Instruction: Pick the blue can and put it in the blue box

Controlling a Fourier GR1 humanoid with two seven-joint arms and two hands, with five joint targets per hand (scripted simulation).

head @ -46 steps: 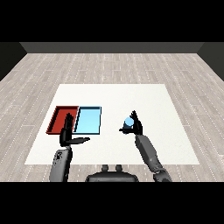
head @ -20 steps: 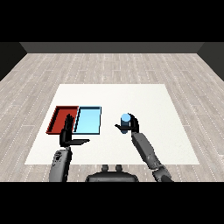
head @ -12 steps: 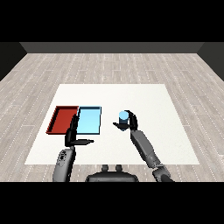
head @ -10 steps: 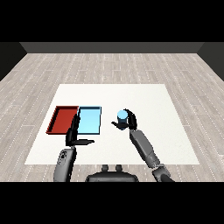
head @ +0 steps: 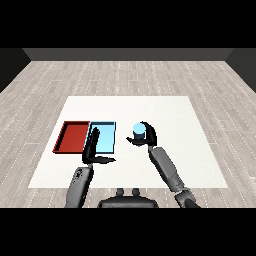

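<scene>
We have the blue can (head: pixel 138 131) in our right hand (head: pixel 146 137). The fingers and thumb curl round it, and the can stands upright in the grip, up off the white desk (head: pixel 165 115). So the picking part looks done. The putting part is left. The can is not in the blue box (head: pixel 108 141) yet. It sits just to the right of the box, near its right wall, and we think it needs to go a bit more to the left before we let it go.

Our left hand (head: pixel 93 149) holds nothing. Its fingers are straight and point up, with the thumb sticking out to the side. It is at the near left edge of the blue box, close to where the red box (head: pixel 70 138) meets it. It may be in the way when the can comes over, so we should watch that.

Compared with a moment ago, the can and our right hand have barely moved. Our left hand has moved to the right. Both boxes lie in the same place.
</scene>
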